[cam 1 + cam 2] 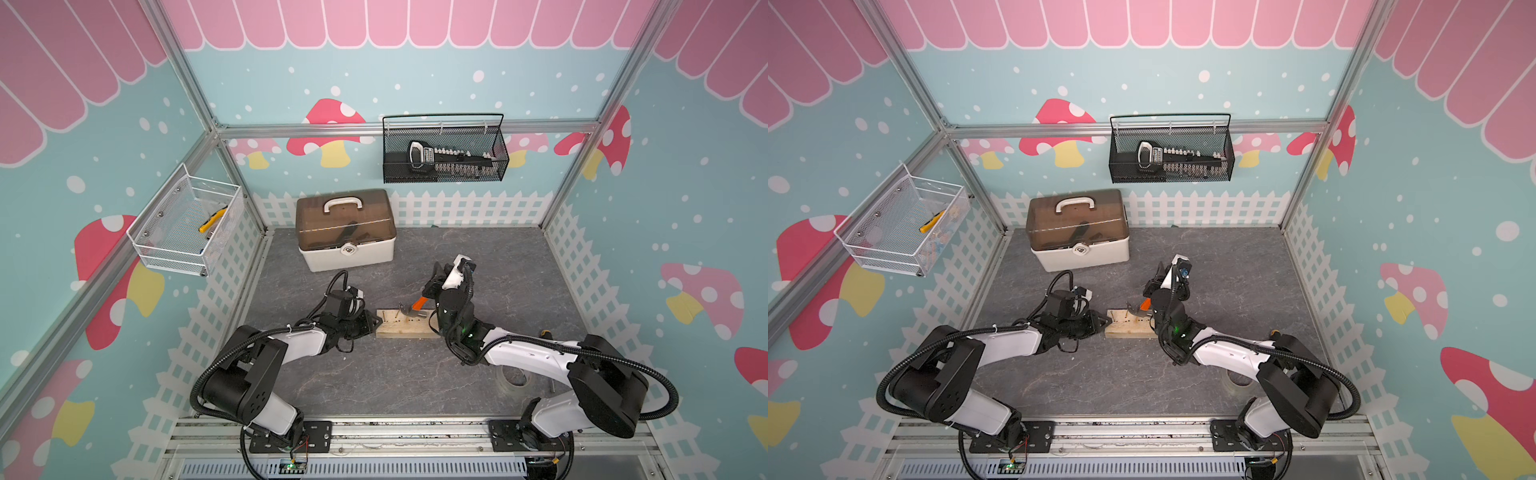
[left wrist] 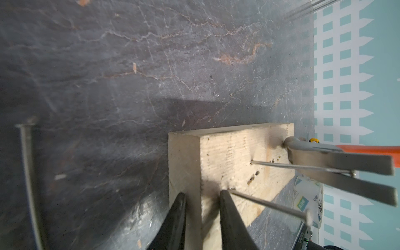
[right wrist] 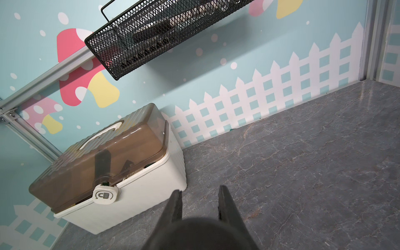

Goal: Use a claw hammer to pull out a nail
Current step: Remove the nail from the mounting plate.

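Well, the toolbox (image 1: 346,232) sits by the tabletop's (image 1: 519,270) far edge, toward the left corner. A tape roll (image 1: 514,380) lies under the right arm near the right edge. On the wooden block (image 1: 409,330) mid-tabletop, a second nail (image 2: 270,204) leans beside the left hand (image 2: 202,194), which is part open at the block's end. The right hand (image 1: 432,289) is clamped on the claw hammer (image 2: 324,158), whose claw straddles a nail (image 2: 292,166).
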Controlling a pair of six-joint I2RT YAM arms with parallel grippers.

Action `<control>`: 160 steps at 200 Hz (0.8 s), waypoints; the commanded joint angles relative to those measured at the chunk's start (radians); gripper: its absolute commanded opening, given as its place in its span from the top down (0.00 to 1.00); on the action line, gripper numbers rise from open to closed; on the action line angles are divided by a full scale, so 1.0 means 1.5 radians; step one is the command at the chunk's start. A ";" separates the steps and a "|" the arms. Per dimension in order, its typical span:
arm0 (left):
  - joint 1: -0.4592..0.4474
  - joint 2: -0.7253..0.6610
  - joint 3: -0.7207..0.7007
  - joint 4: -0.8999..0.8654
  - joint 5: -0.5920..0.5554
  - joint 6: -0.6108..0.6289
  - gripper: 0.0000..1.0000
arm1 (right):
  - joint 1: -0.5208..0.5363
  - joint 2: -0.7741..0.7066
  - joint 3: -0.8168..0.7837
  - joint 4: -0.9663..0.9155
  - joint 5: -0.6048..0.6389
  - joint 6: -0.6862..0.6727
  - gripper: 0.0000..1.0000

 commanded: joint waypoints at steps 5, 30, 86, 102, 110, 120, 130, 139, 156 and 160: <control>-0.005 0.025 -0.029 -0.077 -0.026 -0.003 0.74 | 0.009 0.036 -0.051 -0.084 -0.051 0.083 1.00; -0.005 0.028 -0.031 -0.074 -0.024 -0.006 0.74 | 0.007 0.028 -0.062 -0.079 -0.042 0.086 1.00; -0.004 0.029 -0.030 -0.075 -0.024 -0.004 0.74 | 0.002 0.005 -0.094 -0.076 -0.017 0.113 1.00; -0.005 0.030 -0.030 -0.076 -0.025 -0.005 0.74 | -0.001 -0.003 -0.100 -0.076 -0.012 0.114 1.00; -0.004 0.029 -0.031 -0.077 -0.026 -0.005 0.74 | -0.004 -0.007 -0.102 -0.076 -0.011 0.114 1.00; -0.005 0.029 -0.030 -0.077 -0.025 -0.005 0.74 | -0.006 -0.012 -0.106 -0.076 -0.008 0.115 1.00; -0.005 0.030 -0.030 -0.077 -0.025 -0.004 0.74 | -0.008 -0.017 -0.109 -0.076 -0.008 0.116 1.00; -0.005 0.028 -0.030 -0.080 -0.024 -0.003 0.74 | -0.012 -0.022 -0.111 -0.076 -0.009 0.115 1.00; -0.005 0.019 -0.026 -0.094 -0.026 0.004 0.74 | -0.017 -0.033 -0.108 -0.076 -0.013 0.107 1.00; -0.005 0.014 -0.026 -0.098 -0.026 0.006 0.74 | -0.018 -0.036 -0.106 -0.076 -0.014 0.102 1.00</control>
